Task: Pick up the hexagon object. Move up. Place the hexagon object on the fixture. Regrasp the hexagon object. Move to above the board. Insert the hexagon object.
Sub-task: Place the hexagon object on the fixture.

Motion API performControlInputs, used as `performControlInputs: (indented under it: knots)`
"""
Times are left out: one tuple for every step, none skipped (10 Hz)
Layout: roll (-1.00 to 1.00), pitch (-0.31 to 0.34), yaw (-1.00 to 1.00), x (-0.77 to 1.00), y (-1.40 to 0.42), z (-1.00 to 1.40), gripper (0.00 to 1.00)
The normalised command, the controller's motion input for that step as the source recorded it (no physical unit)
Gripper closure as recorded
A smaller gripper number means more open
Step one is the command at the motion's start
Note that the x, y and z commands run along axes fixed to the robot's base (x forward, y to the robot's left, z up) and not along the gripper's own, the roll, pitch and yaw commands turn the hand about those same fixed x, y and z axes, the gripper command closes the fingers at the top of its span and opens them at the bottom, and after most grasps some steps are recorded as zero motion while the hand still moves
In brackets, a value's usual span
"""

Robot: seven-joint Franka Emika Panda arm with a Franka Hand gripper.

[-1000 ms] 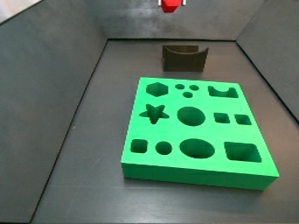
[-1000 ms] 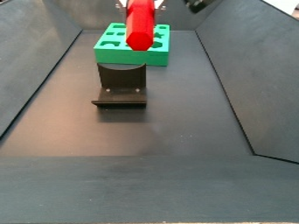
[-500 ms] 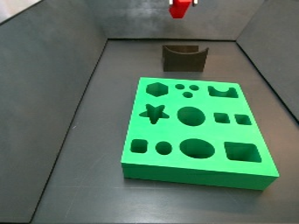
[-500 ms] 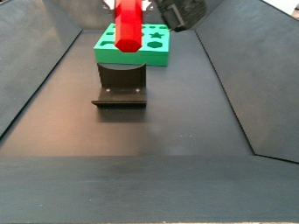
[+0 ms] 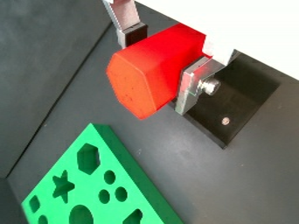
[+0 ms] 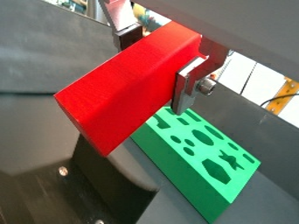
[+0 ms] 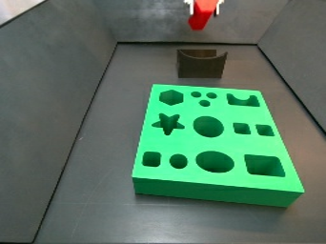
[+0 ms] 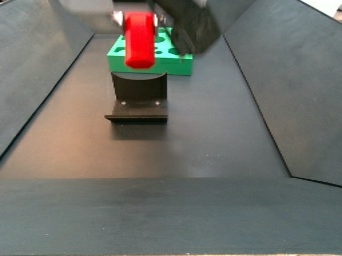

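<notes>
One hand (image 5: pixel 158 66) clenched on hexagon object (image 5: pixel 149 72), raised above fixture (image 7: pixel 200 62); placing, regrasp, board (image 7: pixel 213 143) insertion remain.

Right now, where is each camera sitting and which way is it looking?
Wrist view: on the arm, looks past the pincer gripping the red hexagon object to fixture and board.
Wrist view: same spot, along the peg toward the board.
Side view: high, beyond the board's near end, facing the fixture.
Side view: opposite end, behind the fixture.
All four show the peg.
</notes>
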Motion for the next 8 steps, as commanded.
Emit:
performControlInputs:
  knots:
    - [-0.76,0.181,-0.16,0.17,0.14,-1.0,1.0]
    - [-0.65,0.16,-0.17,0.18,0.14,-1.0,1.0]
    - [-0.43,0.119,-0.19,0.18,0.14,-1.0,1.0]
    - [-0.26,0.075,-0.2,0.19,0.14,-1.0,1.0]
    - [-0.2,0.043,-0.19,0.2,0.14,-1.0,1.0]
    - [-0.18,0.016,-0.17,0.17,0.12,-0.84,1.0]
    - [-0.17,-0.009,-0.16,0.14,0.09,-0.65,1.0]
    - [-0.16,-0.028,-0.13,0.11,0.07,-0.4,1.0]
